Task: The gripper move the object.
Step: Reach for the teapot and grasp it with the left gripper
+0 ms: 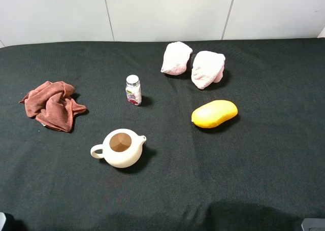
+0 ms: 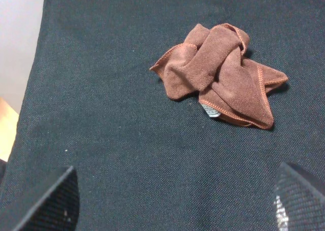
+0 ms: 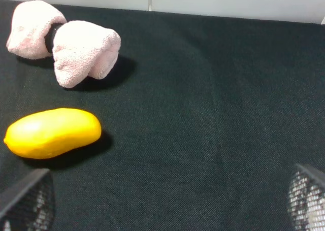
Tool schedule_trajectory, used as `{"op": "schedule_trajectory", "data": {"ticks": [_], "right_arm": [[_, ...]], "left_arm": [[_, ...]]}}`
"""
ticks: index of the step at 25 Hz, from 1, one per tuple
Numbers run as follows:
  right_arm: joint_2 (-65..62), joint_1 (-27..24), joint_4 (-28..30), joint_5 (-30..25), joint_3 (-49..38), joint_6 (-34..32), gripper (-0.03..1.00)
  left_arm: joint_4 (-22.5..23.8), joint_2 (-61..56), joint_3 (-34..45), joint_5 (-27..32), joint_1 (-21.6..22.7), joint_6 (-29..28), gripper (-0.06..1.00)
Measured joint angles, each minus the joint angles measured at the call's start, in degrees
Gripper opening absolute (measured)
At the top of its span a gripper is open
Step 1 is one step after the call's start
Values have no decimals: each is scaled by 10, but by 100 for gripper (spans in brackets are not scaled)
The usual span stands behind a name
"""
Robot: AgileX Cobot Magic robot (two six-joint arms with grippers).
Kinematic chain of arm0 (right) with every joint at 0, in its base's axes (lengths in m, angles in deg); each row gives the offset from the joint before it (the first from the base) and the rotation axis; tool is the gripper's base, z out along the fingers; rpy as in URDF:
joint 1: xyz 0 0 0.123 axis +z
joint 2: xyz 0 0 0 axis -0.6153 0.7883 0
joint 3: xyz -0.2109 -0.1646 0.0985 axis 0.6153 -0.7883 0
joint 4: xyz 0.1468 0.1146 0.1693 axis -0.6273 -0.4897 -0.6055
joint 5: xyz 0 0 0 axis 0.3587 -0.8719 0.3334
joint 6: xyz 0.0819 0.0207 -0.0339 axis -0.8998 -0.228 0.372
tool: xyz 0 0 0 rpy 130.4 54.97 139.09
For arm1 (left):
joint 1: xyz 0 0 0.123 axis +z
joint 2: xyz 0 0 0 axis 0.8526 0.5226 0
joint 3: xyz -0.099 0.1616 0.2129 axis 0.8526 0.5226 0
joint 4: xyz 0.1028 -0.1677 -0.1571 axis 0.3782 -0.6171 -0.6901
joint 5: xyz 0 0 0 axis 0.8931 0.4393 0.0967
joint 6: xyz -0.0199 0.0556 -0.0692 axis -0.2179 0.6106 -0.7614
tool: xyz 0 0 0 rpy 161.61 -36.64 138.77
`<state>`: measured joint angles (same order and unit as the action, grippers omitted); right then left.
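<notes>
The object, a small cream-white teapot (image 1: 122,148) with no lid and a brown inside, stands upright on the black cloth at the front left of centre in the exterior high view. Its loop handle points left and its short spout points right. Neither wrist view shows it. My left gripper (image 2: 175,205) is open over bare cloth, its two fingertips (image 2: 51,205) far apart and nothing between them. My right gripper (image 3: 167,203) is also open with nothing in it. Both hang near the table's front edge, far from the teapot.
A crumpled rust-brown cloth (image 1: 52,105) lies at the left, also seen as the brown cloth (image 2: 223,76) ahead of the left gripper. A small white-capped bottle (image 1: 133,90) stands mid-table. Two pink towels (image 1: 195,62) lie at the back, a yellow oval object (image 1: 214,113) at the right.
</notes>
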<state>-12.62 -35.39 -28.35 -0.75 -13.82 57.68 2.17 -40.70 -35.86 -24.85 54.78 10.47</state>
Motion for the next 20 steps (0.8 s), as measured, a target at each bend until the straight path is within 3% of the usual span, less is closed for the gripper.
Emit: {"op": "schedule_trajectory", "data": {"ticks": [20], "right_arm": [[0, 0, 0, 0, 0, 0, 69]], "left_arm": [[0, 0, 0, -8, 0, 0, 76]]}}
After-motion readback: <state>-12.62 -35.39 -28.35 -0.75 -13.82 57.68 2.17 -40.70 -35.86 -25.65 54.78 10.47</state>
